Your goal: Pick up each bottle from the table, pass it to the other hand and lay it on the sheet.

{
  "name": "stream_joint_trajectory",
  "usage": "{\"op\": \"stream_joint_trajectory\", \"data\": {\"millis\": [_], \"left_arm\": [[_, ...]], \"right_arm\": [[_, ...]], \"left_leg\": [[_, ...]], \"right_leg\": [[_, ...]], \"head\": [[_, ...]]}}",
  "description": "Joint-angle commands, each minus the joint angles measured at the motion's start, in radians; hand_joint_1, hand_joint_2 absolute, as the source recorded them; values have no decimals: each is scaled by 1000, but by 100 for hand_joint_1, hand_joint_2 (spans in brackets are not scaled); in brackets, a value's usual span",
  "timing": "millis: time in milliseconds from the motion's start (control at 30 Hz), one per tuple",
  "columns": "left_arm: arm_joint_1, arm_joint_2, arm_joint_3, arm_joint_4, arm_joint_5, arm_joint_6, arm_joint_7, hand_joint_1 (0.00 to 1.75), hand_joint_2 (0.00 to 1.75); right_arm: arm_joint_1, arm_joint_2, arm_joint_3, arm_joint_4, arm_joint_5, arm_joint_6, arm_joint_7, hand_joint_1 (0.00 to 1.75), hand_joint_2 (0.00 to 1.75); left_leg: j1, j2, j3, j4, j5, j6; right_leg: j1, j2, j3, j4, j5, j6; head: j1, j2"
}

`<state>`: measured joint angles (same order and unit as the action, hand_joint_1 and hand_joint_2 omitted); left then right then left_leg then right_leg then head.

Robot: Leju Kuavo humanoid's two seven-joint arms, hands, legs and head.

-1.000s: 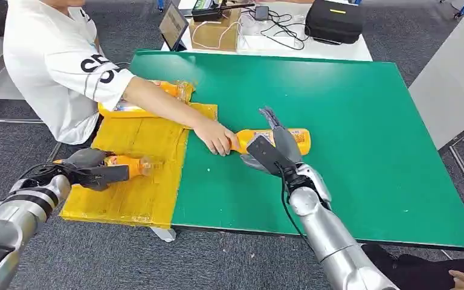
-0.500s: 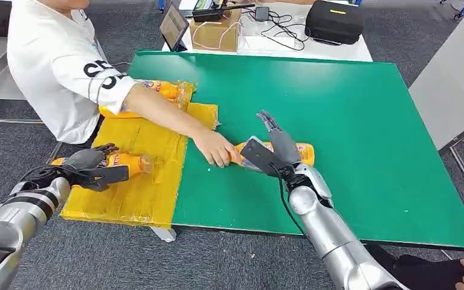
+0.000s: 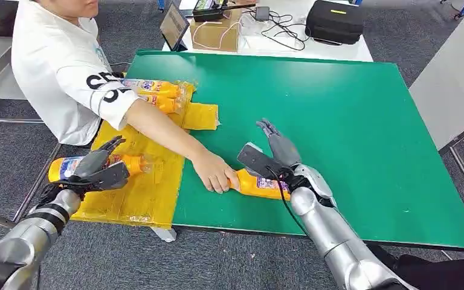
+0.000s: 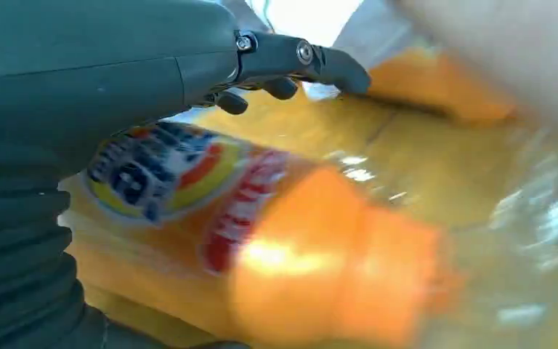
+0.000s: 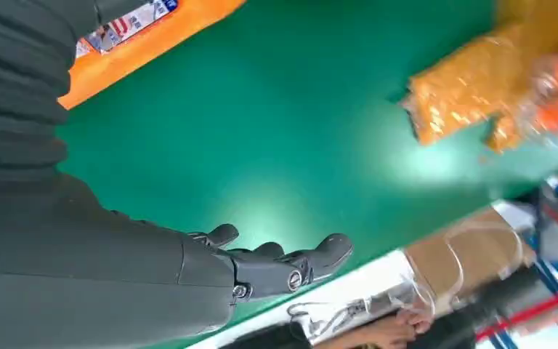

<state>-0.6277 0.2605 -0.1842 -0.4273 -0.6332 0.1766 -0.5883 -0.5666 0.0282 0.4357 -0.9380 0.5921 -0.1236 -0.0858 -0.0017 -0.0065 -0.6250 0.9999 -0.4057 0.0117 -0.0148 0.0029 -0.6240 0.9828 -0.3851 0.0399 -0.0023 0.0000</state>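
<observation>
Head view: the green table (image 3: pixel 350 121) was taken as the landmark. A yellow sheet (image 3: pixel 151 181) was draped over its left edge. An orange bottle (image 3: pixel 81 166) was seen lying on its side over the sheet's outer part, at the table's left edge, cap toward the table's middle. The left hand (image 3: pixel 99 168) was laid over it with fingers spread; a firm grip could not be confirmed. In the left wrist view the same bottle (image 4: pixel 247 240) was seen under the hand (image 4: pixel 116 94), fingertips extended past it and not wrapped.

A second orange bottle (image 3: pixel 260 184) was lying on the table near its front edge, left of centre. Its neck end was held by a person's hand (image 3: pixel 214 173) reaching across from the table's left side. The right hand (image 3: pixel 275 157) was positioned above that bottle's other end, fingers apart and pointing away, nothing held; contact could not be judged. The right wrist view showed the fingers (image 5: pixel 290 265) loosely extended over bare green surface.

Two more orange bottles (image 3: pixel 154 95) were lying at the table's far-left corner on the sheet.
</observation>
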Motion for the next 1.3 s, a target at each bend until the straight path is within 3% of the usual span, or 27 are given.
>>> {"op": "stream_joint_trajectory", "data": {"millis": [33,200,367,400,600,633,1033,1300], "left_arm": [[46,-70,135,-18,14,-10,-4,0,175],[46,-70,135,-18,14,-10,-4,0,175],[78,-122,262,-86,113,-109,-52,0,175],[82,-132,283,-103,131,-127,-52,0,0],[110,-201,368,-213,268,-266,-24,0,0],[112,-210,370,-225,278,-274,-19,0,175],[156,-296,361,-347,431,-276,101,0,175],[145,-317,332,-333,472,-281,110,0,175]], "right_arm": [[-57,-19,50,105,1,11,7,0,175],[-57,-19,50,105,1,11,7,0,175],[-29,-43,48,104,36,27,25,0,175],[-22,-46,45,100,44,26,27,0,175],[22,-60,43,77,89,40,50,0,175],[31,-63,42,68,94,37,53,0,175],[198,-81,-8,-150,172,12,101,0,175],[206,-95,-5,-163,202,27,115,0,175]], "left_leg": [[0,0,4,-1,-1,-1],[1,1,4,0,-2,-1],[1,0,5,0,-2,-1],[0,-1,4,-1,-1,0],[0,-3,4,-1,-1,0],[1,-2,5,0,-2,-1],[2,-5,4,1,-4,-1],[1,-3,1,1,-3,0]], "right_leg": [[0,0,4,0,-1,-1],[1,0,4,-1,-1,-1],[1,-1,5,-1,-2,-1],[1,-2,4,-1,-2,-1],[0,-3,4,-2,-1,-1],[1,-3,6,-1,-2,-1],[2,-5,6,-1,-4,-1],[1,-3,3,-1,-3,-1]], "head": [[0,0],[0,0],[0,0],[0,0],[0,0],[0,0],[0,0],[0,0]]}}
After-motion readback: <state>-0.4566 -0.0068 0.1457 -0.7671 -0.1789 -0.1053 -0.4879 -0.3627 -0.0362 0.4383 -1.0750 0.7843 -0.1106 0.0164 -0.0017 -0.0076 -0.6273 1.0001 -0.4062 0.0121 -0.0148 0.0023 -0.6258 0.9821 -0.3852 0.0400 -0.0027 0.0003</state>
